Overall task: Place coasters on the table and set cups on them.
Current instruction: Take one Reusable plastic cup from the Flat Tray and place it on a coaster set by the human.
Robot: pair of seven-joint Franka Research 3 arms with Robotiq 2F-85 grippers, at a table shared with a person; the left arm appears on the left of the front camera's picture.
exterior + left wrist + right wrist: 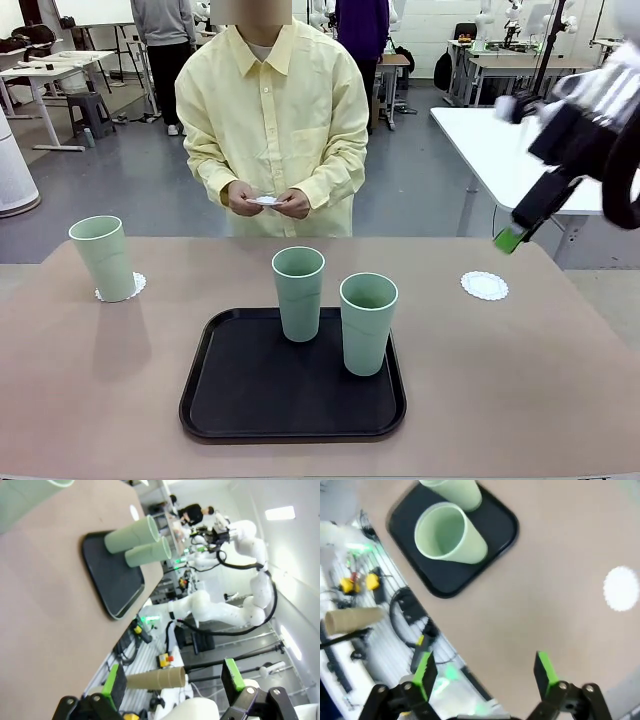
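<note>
two cups stand on the black tray (230,400) in the middle of the table (80,400): the middle cup (299,293) toward the tray's far side, the right cup (368,322) just beside it, nearer and to the right, the two very close. over on the far left, the left cup (103,257) stands upright on the left coaster (135,285), whose lacy edge peeks out at its base. on the far right the right coaster (484,285) lies flat and bare on the table, well apart from the tray. across the table the person's hands (268,201) are at waist height, pinching a small white coaster (266,200) between them, above the table's far edge. the right arm (590,120) hangs blurred in the air over the far right corner, a green pad above and just right of the bare coaster. from its wrist the right gripper (485,669) looks down on the table with its fingers spread wide and nothing between them, the tray and two cups beyond, the right coaster off to one side. the left gripper (172,680) is off the near edge of the table, fingers parted and empty too, with the tray and its two cups lying sideways across its view.
</note>
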